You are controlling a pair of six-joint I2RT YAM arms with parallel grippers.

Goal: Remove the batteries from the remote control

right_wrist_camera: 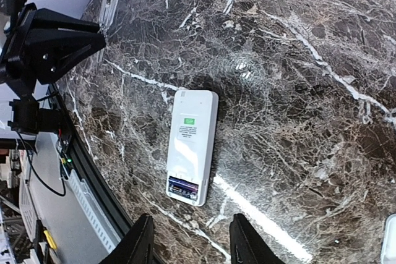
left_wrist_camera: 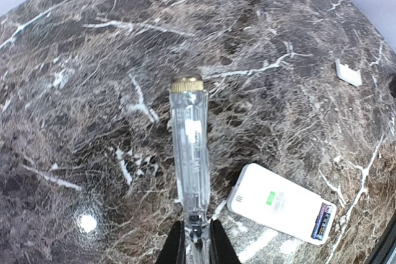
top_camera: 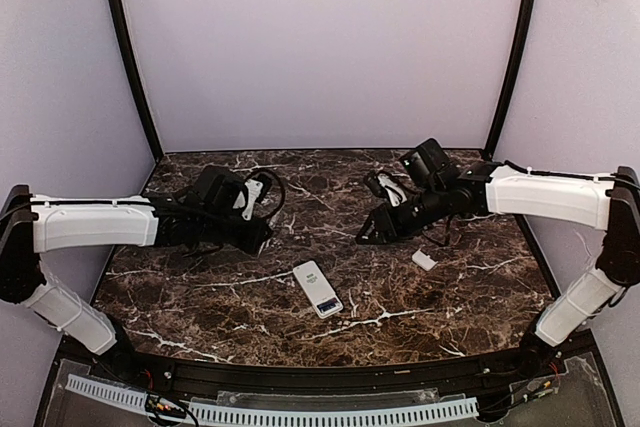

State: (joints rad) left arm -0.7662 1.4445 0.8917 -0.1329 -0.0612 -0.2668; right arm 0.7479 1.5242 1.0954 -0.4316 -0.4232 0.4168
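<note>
The white remote control (top_camera: 318, 289) lies back-up on the marble, between the two arms and near the front edge. Its end compartment is uncovered, and the dark blue-purple batteries (right_wrist_camera: 184, 186) sit inside it; they also show as a dark strip at the end of the remote control (left_wrist_camera: 281, 203). My left gripper (left_wrist_camera: 197, 230) is shut on a clear-handled tool (left_wrist_camera: 189, 146) with a brass cap, which points away from the jaws to the left of the remote. My right gripper (right_wrist_camera: 192, 236) hangs open just beyond the battery end of the remote control (right_wrist_camera: 192, 145), holding nothing.
The small white cover piece (top_camera: 424, 260) lies on the marble to the right of the remote, under the right arm. The table's front rail (top_camera: 300, 377) runs a little in front of the remote. Black curved posts stand at the back corners.
</note>
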